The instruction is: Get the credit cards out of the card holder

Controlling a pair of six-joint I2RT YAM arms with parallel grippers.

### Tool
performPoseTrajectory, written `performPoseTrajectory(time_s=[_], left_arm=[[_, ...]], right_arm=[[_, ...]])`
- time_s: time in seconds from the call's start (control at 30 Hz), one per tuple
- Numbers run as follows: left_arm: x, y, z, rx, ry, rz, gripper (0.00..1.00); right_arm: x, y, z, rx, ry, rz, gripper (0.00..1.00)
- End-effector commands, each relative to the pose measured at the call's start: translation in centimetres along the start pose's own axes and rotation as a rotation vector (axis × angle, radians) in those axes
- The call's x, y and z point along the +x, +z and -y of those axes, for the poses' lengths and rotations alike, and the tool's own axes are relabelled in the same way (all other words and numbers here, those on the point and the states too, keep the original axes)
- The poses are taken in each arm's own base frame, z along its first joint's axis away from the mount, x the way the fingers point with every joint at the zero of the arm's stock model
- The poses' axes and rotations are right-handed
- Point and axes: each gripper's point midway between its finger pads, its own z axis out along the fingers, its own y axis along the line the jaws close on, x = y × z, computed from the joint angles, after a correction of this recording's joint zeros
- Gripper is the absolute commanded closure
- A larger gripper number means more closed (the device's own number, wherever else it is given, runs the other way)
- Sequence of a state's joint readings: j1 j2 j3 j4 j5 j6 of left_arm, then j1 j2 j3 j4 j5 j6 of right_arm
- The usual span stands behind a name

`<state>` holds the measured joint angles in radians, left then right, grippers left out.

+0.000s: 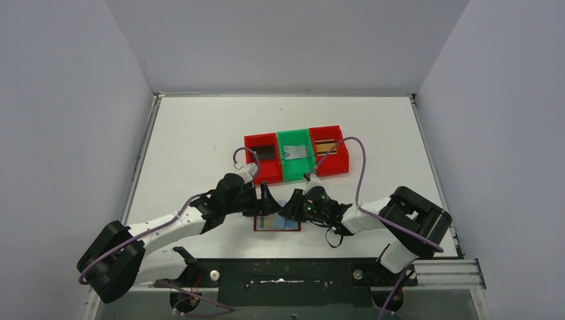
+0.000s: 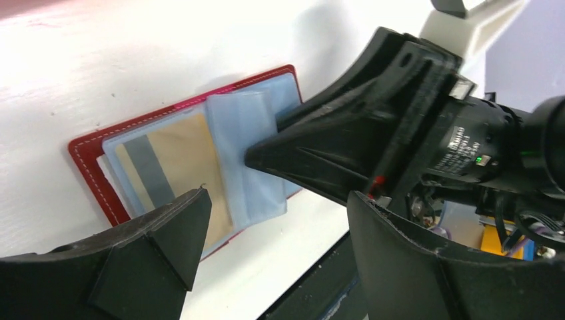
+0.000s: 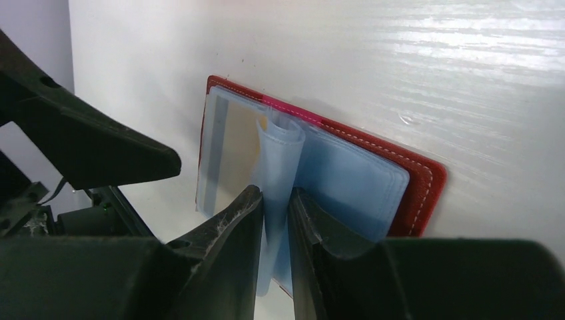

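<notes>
The dark red card holder (image 1: 276, 225) lies open on the table between the two grippers; it also shows in the left wrist view (image 2: 86, 150) and the right wrist view (image 3: 426, 183). A gold-yellow card with a grey stripe (image 2: 174, 157) sits inside its left pale blue sleeve, also seen in the right wrist view (image 3: 240, 137). My right gripper (image 3: 274, 200) is shut on a loose pale blue sleeve (image 3: 280, 150) and holds it raised from the wallet. My left gripper (image 2: 276, 220) is open and empty, just above the wallet.
Behind the wallet stand a red bin (image 1: 261, 158) with a dark card, a green bin (image 1: 296, 155) with a grey card, and a red bin (image 1: 328, 150) with a gold card. The table's dark front edge (image 1: 280, 267) is close by.
</notes>
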<state>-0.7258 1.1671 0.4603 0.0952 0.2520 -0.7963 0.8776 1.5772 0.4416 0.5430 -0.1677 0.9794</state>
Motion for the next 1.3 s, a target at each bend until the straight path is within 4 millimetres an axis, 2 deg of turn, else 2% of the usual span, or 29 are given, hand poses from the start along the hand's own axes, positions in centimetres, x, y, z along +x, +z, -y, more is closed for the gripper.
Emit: performPoseTrajectory(time_s=[0.0,0.1,0.37,0.7,0.8,0.9,1.03,1.1,1.27], left_arm=[[-1.4,1.0,-0.6,-0.046,-0.071,0.086,0.31],[-0.3,1.5,-2.5,-0.117,-0.117,0.062,0.35],[0.9,2.4,-1.5,-0.047,-0.135,-0.007,0.40],[1.8,3.4,1.9,0.128,-0.117,-0.102,0.44],[1.4,3.6,3.6,0.203,-0.111,-0.106,0.47],[0.9,3.8,4.9,0.250,-0.097,-0.099,0.49],[0.7,4.3,5.7,0.270,-0.084,-0.100,0.51],[0.7,4.7,6.1,0.282,-0.078,-0.105,0.51],[1.7,6.0,7.3,0.308,-0.053,-0.158,0.53]], right_arm=[[-0.9,-0.7,0.2,-0.029,0.063,0.049,0.77],[-1.0,-0.9,1.1,-0.013,0.115,0.056,0.77],[-0.7,-0.8,2.2,-0.005,0.174,0.050,0.77],[-0.3,-0.6,2.5,0.002,0.200,0.039,0.76],[-1.0,-1.0,1.2,-0.039,0.203,0.041,0.74],[-2.2,-1.9,0.6,-0.014,0.219,0.076,0.69],[-4.0,-4.2,1.2,0.074,0.215,0.155,0.54],[-4.9,-5.5,2.2,0.160,0.207,0.194,0.47],[-7.1,-9.9,5.0,0.355,0.232,0.342,0.40]])
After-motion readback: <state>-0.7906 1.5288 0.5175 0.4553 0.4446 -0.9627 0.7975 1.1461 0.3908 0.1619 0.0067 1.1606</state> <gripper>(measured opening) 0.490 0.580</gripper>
